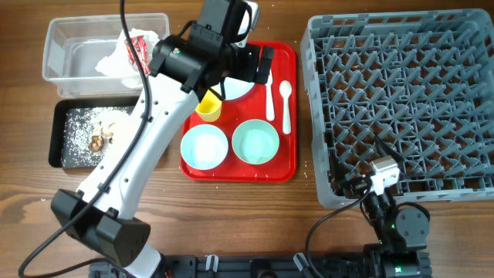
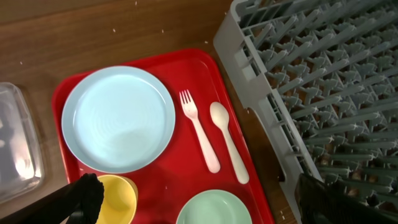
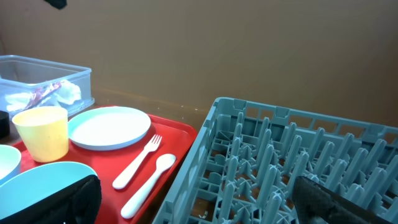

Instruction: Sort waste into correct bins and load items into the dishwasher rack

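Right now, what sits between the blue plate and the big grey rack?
A white fork and spoon lie side by side on the red tray between plate and rack, clearest in the left wrist view.

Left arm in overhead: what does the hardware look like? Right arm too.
Left arm: long white tubular links, black joint housings, black base block, and a black cable running along it. Left claw: black, next to a white-and-black camera module. Right arm: compact and mostly black, with a small white camera box. Right claw: pointed black fingers. No readable markings.
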`<state>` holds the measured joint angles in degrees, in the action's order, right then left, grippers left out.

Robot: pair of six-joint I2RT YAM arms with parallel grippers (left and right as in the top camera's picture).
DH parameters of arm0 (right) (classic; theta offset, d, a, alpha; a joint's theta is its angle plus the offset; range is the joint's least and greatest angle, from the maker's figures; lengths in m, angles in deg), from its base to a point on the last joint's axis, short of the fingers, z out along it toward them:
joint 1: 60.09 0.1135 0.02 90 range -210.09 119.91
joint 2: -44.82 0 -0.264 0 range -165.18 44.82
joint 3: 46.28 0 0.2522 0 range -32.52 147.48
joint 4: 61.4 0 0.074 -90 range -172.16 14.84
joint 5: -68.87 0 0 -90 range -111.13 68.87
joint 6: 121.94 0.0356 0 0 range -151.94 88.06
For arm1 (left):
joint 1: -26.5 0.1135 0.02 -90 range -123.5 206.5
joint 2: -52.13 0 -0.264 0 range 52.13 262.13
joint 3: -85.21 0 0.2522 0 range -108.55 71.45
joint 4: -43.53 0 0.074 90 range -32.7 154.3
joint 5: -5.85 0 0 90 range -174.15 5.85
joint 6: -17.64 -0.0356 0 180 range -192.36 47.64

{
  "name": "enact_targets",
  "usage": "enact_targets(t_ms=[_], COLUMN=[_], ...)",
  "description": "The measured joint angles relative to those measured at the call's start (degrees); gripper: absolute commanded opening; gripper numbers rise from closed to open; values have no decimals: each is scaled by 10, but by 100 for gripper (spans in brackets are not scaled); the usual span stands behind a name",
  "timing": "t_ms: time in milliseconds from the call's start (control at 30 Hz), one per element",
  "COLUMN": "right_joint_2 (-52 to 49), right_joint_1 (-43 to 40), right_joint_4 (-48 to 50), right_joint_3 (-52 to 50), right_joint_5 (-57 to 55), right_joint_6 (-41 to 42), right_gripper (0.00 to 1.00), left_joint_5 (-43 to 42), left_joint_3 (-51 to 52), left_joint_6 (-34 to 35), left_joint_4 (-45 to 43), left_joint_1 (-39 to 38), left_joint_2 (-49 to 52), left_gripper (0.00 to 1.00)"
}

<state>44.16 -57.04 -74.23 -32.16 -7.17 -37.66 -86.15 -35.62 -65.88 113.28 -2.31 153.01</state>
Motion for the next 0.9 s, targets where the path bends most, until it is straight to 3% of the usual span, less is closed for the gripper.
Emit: enact_targets(t_ms=[667, 900], right_joint_2=[0, 0], right_joint_1=[0, 0], right_joint_4=[0, 0], right_joint_3=[0, 0], right_joint_5=[0, 0], right_joint_6=[0, 0], right_gripper=[100, 100], left_joint_5=[0, 0], left_joint_3=[-12, -13], left_joint_6=[-13, -13], left_joint_4=[40, 101], left_joint_1=[0, 0], left_joint_2=[0, 0], left_gripper=[100, 100])
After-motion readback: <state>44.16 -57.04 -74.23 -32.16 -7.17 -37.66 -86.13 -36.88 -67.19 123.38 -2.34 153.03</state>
